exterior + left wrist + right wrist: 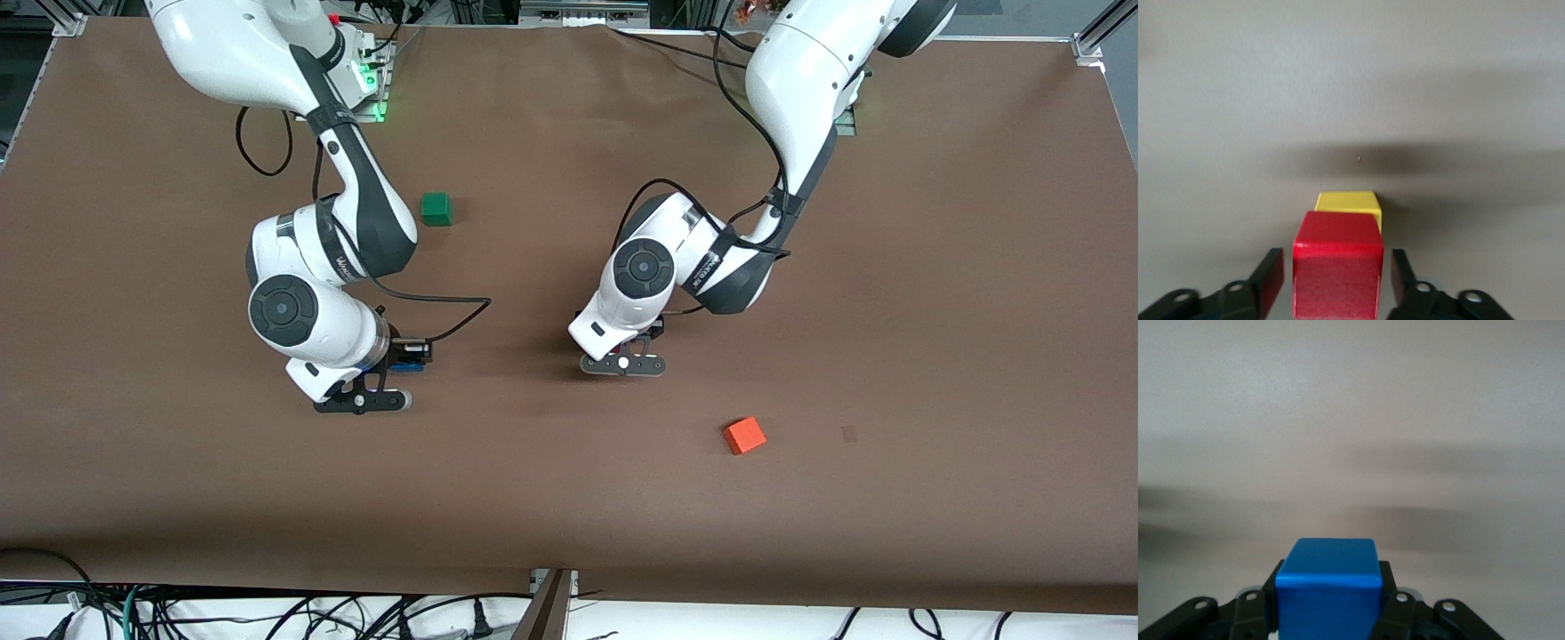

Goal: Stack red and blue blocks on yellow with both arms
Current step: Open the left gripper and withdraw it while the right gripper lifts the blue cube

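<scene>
Left tool [1332, 280] sitting open around red block [1337, 270] on yellow block [1348, 203], right tool [1330, 600] squeezing blue block [1329, 590] above the table [933, 311].

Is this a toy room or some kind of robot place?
Probably a robot lab: two white arms at a brown table, cables along its edge, and small practice cubes, like the red cube on the yellow cube.

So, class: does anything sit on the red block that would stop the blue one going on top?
Nothing visible does. The red block sits on the yellow with its top bare, between the left tool's parted fingers. The right tool holds the blue block.
</scene>
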